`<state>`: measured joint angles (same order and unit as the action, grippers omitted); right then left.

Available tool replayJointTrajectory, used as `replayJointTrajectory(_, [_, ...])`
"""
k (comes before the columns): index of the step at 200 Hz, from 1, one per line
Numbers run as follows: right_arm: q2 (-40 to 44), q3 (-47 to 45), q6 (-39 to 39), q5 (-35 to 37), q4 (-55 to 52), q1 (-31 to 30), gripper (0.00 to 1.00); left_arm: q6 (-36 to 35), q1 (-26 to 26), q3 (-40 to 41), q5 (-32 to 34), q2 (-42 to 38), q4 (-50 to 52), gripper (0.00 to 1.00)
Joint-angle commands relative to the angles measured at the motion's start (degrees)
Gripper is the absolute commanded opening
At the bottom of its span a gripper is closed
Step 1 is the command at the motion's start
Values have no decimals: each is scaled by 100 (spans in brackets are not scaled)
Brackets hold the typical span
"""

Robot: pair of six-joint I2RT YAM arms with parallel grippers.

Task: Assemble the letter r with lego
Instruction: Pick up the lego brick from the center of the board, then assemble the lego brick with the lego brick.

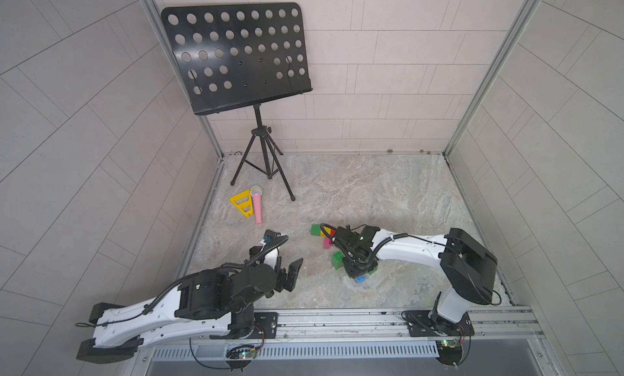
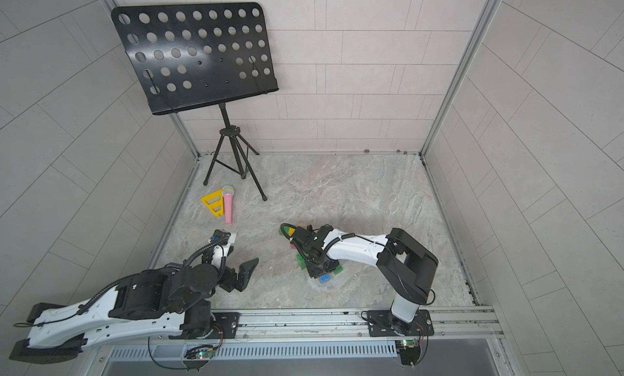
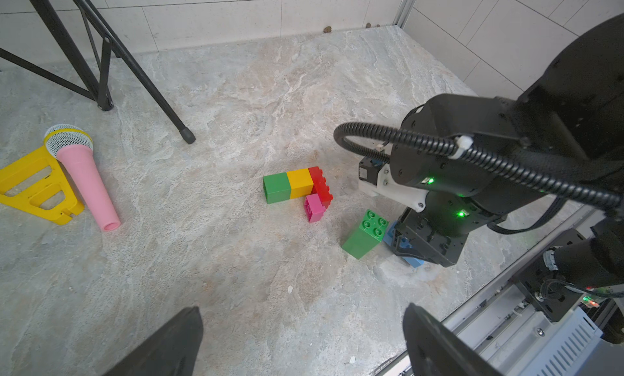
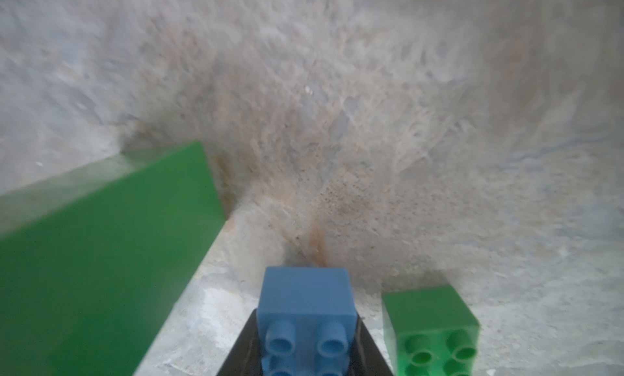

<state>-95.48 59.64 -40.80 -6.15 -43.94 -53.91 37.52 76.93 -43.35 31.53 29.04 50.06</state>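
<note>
Top views – left gripper: near left over the table, fingers spread wide, holding nothing.
Top views – right gripper: pointing down, right of centre, on the near side; the blue brick peeks out under its near edge in both top views.
Top views – green stack: just left of that gripper; the single green brick is just right of it.
Left wrist – joined line: far green brick, yellow brick and red brick end to end; pink brick against the red one's near side.
Left wrist – far left: pink microphone touching the yellow triangle, well apart from the bricks.
Right wrist – blue brick: studs face the camera, black fingers pressed to both flanks, grasping it.
</note>
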Motion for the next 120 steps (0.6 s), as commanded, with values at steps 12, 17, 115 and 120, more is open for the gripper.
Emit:
replayJointTrajectory(12, [583,90,210,184,-253,282,0,32,24,18,126,50,74,100])
replayJointTrajectory(17, [621,79,249,180,-246,326,0,28,24,20,125,60,73,100])
replayJointTrajectory(115, [939,-474,767,299,298,530,0,34,44,-24,117,250,115,100])
replayJointTrajectory(120, [942,-453,799,322,267,533,0,36,44,-24,117,252,117,100])
